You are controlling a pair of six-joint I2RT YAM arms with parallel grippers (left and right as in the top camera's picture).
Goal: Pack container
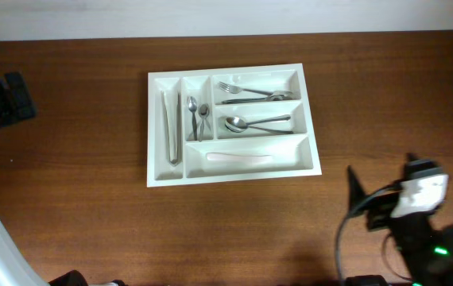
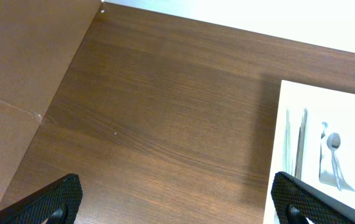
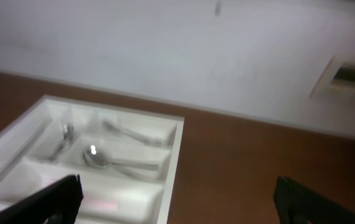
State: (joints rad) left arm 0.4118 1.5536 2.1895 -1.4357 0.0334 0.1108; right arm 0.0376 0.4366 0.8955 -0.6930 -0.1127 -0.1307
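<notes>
Pincers are both standing released and holding nothing: the left gripper is hovering over bare table left of the container, and the right gripper is hanging off its near right, neither touching it. The container is lying flat mid-table, toward the far edge, carrying forks, spoons, teaspoons, a long metal piece and a white utensil across 5 compartments. Judgement: thin moulded plastic, light, slick, somewhat flexible; loose cutlery is likely sliding if tilted. Gripping is best attempted on opposite outer rims, keeping it level.
</notes>
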